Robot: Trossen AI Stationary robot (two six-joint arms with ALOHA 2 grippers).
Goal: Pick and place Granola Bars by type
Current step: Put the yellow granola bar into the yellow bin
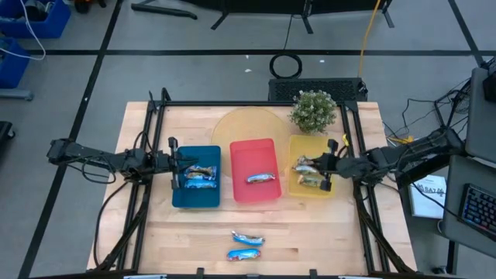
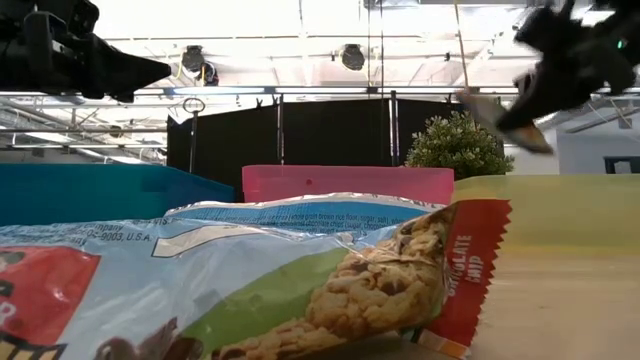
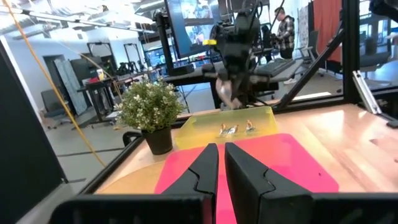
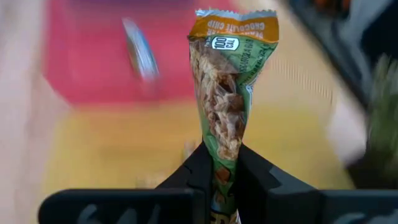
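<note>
the right gripper (image 4: pixel 219 163) hangs above the yellow tray (image 1: pixel 297 187), jaws clamped on a green granola bar (image 4: pixel 230 87), likely to drop it with its kind. the left gripper (image 3: pixel 219 163), jaws together and empty, waits over the blue tray (image 1: pixel 194 198). two blue-wrapped bars (image 1: pixel 246 246) lie unsorted near the table's front edge.

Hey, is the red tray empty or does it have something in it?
Not empty: the red tray holds one bar, lying flat near its middle.
</note>
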